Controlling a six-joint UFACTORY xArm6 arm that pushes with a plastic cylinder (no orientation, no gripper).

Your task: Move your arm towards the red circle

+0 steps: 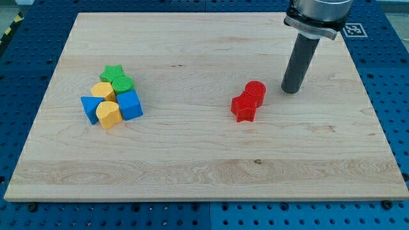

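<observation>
Red circle (pixel 255 91) sits a little right of the middle of the frame, on the wooden surface (pixel 192 160). It touches a red star (pixel 243 108), which lies just below it and a bit to the left.

My job is to bring my arm close to the red circle. I think that is almost done. My tip (pixel 291 90) stands on the wood just to the right of the red circle, at about the same height in the frame. I can see a thin strip of bare wood between us, so I am not touching it. What is left is only a small slide to the left.

I have no claw at all. My arm ends in a dark rod, so nothing can open or close. The rod holds nothing and touches only the surface.

Far away, in the left part of the frame, other blocks sit bunched together: a green star (pixel 113 73), a green circle (pixel 123 84), a yellow block (pixel 102 91), another yellow block (pixel 108 114), a blue triangle (pixel 89 105) and a blue cube (pixel 130 105). My tip is well apart from all of them.
</observation>
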